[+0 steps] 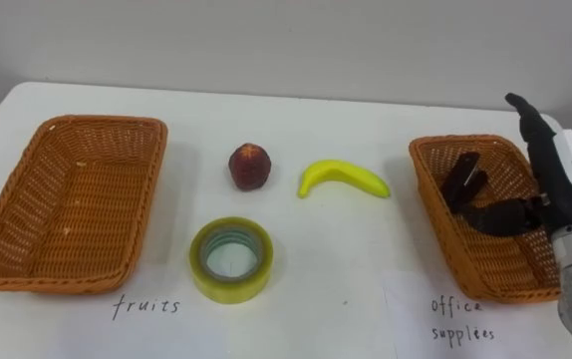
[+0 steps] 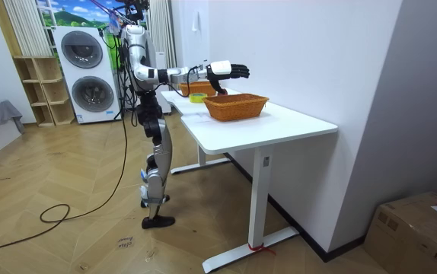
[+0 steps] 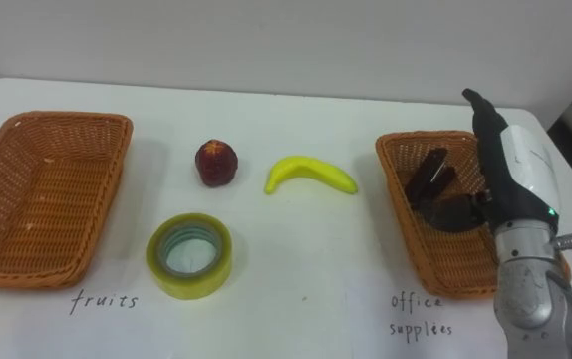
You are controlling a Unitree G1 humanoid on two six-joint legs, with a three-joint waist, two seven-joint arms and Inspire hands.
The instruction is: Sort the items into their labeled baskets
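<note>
The robot's right hand (image 1: 570,170) comes in from the lower right, well to the right of the yellow tape roll (image 1: 203,276). It hovers over the right wicker basket (image 1: 443,234). The white back of the hand faces the camera. Its dark fingers (image 1: 495,217) are loosely spread and released, grasping nothing. A dark object (image 1: 462,178) lies in that basket just beside the fingers; I cannot tell what it is, or whether they touch.

The tape roll lies flat on the white bench (image 1: 366,284), nearest the robot. Beyond it to the right lies a banana (image 1: 344,178). Almost straight beyond it sits a round red fruit (image 1: 250,167). Left of the tape roll stands a second wicker basket (image 1: 146,189).

The room view adds that the robot stands upright at the bench's edge, arm stretched level, hand above the basket's rim. Far behind it are two stacked washing machines (image 2: 87,72) and a wooden shelf unit (image 2: 39,91). The floor (image 2: 66,190) is wood, and a cardboard box (image 2: 416,228) sits at the room view's right.
</note>
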